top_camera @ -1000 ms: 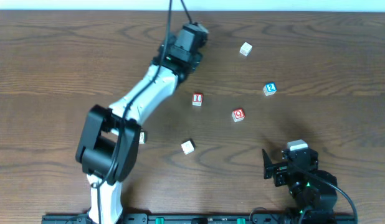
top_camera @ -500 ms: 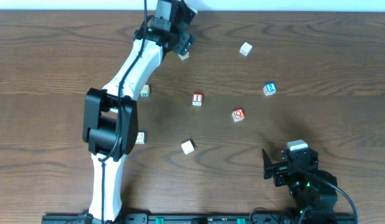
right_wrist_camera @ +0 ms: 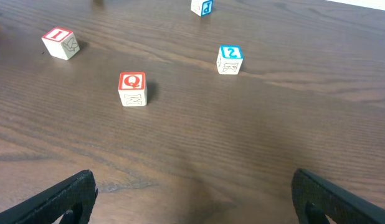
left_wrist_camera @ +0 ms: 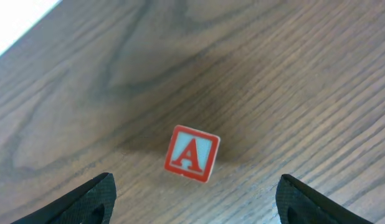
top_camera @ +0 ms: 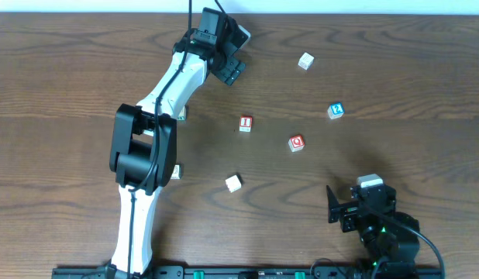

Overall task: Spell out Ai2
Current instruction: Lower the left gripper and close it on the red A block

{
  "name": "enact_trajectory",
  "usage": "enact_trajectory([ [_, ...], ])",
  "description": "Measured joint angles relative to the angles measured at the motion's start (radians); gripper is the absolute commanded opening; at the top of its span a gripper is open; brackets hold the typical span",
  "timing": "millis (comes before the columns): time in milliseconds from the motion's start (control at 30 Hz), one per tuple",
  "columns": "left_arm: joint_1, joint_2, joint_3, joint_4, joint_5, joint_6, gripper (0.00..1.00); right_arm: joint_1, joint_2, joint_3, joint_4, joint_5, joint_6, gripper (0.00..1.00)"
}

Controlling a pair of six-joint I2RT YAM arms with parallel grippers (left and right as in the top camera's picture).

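Note:
The "A" cube [left_wrist_camera: 192,153] lies flat on the table, just ahead of and between the open fingers of my left gripper [left_wrist_camera: 197,188]. In the overhead view the left gripper [top_camera: 230,68] hides it at the table's far side. The "I" cube [top_camera: 246,123] sits mid-table and also shows in the right wrist view [right_wrist_camera: 59,42]. The "2" cube [top_camera: 335,110] lies to its right and shows in the right wrist view too [right_wrist_camera: 230,59]. My right gripper [top_camera: 336,208] rests open and empty at the near right [right_wrist_camera: 192,190].
The red "Q" cube [top_camera: 296,142] lies between the "I" and "2" cubes, slightly nearer. A whitish cube [top_camera: 304,61] is at the far right, a plain one [top_camera: 234,183] nearer the front. Two more cubes [top_camera: 180,113] [top_camera: 176,171] sit beside the left arm.
The left arm swung toward the table's far edge, uncovering the "A" cube, then its gripper came back over the cube and hides it from above. The right arm has not moved.

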Motion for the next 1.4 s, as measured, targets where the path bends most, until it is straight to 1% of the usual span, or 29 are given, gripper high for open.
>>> enact_trajectory([
  [167,0.000,0.014,0.000,0.042,0.011,0.008,0.83,0.000,0.000,0.000,0.000,0.000,0.000,0.99],
  [467,0.002,0.075,0.000,0.066,0.011,0.008,0.83,0.000,0.000,0.000,0.000,0.000,0.000,0.99],
  [667,0.005,0.077,0.000,0.077,0.011,0.008,0.81,0.000,0.000,0.000,0.000,0.000,0.000,0.99],
  [1000,0.005,0.105,0.000,0.096,0.038,0.008,0.76,0.000,0.000,0.000,0.000,0.000,0.000,0.99],
  [1133,0.005,0.109,0.000,0.096,0.039,0.008,0.73,0.000,0.000,0.000,0.000,0.000,0.000,0.99],
  [1400,0.005,0.109,0.000,0.098,0.042,0.011,0.55,0.000,0.000,0.000,0.000,0.000,0.000,0.99],
])
